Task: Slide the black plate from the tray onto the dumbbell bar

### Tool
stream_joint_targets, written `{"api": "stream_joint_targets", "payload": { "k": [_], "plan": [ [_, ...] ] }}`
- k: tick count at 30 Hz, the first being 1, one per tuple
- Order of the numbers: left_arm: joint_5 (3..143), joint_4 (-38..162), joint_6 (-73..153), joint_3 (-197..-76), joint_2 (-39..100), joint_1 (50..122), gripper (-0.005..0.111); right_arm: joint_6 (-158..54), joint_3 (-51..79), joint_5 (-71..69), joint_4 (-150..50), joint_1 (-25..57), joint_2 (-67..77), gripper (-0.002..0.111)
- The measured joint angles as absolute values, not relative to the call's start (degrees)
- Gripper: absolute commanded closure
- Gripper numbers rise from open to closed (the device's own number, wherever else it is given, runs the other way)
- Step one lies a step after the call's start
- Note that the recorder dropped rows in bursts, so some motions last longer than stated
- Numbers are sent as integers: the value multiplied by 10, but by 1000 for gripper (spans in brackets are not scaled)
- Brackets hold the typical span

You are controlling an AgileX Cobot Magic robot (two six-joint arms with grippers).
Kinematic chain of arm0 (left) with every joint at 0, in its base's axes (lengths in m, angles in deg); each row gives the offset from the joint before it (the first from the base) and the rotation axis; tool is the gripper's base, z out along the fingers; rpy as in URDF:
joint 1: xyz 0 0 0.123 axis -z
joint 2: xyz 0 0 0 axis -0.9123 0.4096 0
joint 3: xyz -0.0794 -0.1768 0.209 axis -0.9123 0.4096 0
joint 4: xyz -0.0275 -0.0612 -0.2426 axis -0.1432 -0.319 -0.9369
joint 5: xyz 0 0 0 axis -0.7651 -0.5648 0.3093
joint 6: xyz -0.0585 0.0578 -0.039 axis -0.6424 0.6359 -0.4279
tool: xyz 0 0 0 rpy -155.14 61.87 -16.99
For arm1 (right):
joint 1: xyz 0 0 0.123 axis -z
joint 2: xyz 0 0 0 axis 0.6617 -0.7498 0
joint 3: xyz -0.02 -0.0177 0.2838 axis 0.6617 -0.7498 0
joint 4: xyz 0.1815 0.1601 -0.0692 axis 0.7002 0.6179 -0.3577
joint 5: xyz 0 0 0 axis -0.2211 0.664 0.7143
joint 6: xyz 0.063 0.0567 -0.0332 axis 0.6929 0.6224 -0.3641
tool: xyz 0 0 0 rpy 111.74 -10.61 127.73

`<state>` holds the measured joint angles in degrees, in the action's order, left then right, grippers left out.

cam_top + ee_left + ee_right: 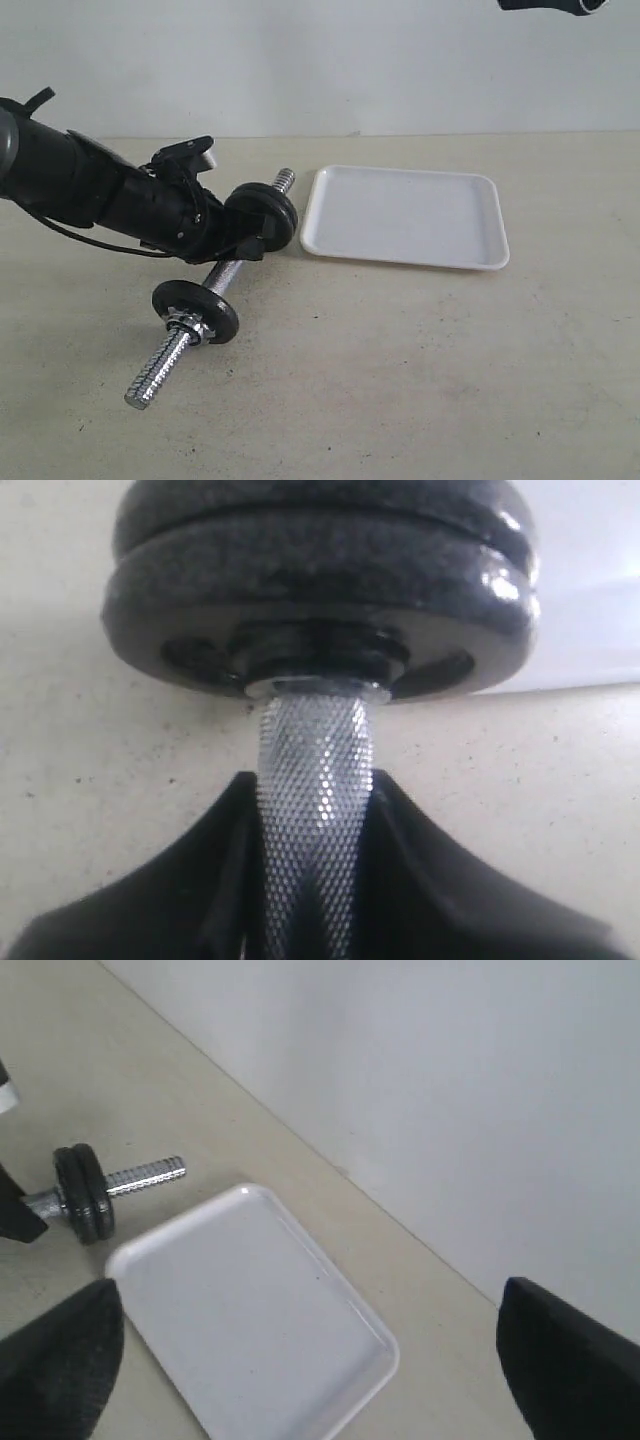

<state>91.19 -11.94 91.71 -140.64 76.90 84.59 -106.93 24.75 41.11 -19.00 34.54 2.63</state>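
Note:
The dumbbell bar (225, 272) lies slanted on the table, left of the white tray (405, 215). My left gripper (240, 248) is shut on its knurled middle (315, 770), with a black finger (200, 880) on each side. Two black plates (268, 212) sit pressed together on the bar just beyond the jaws, toward the tray (250, 1310), which holds nothing. Past the pair (85, 1192) the threaded end (145, 1174) sticks out. One more black plate (195, 308) sits near the other end. My right gripper (310, 1360) hangs open high above the tray, holding nothing.
The beige table runs back to a pale wall. A dark part of the right arm (555, 5) shows at the top edge of the exterior view. The left arm (90, 185) reaches in low from the left.

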Motion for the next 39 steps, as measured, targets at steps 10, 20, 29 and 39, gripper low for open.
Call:
{"api": "stream_joint_targets", "payload": {
  "k": [10,20,29,39],
  "plan": [
    [915,-123,918,-1417,775,846,102,-1009,238,389,-245,345,106,18],
    [919,-133,935,-1425,777,846,60,-999,238,389,-245,345,132,18],
    [919,-164,937,-1447,748,846,55,-996,238,389,-247,345,132,18],
    [921,-162,937,-1447,743,843,55,-994,238,389,-247,345,132,18]
  ]
}}
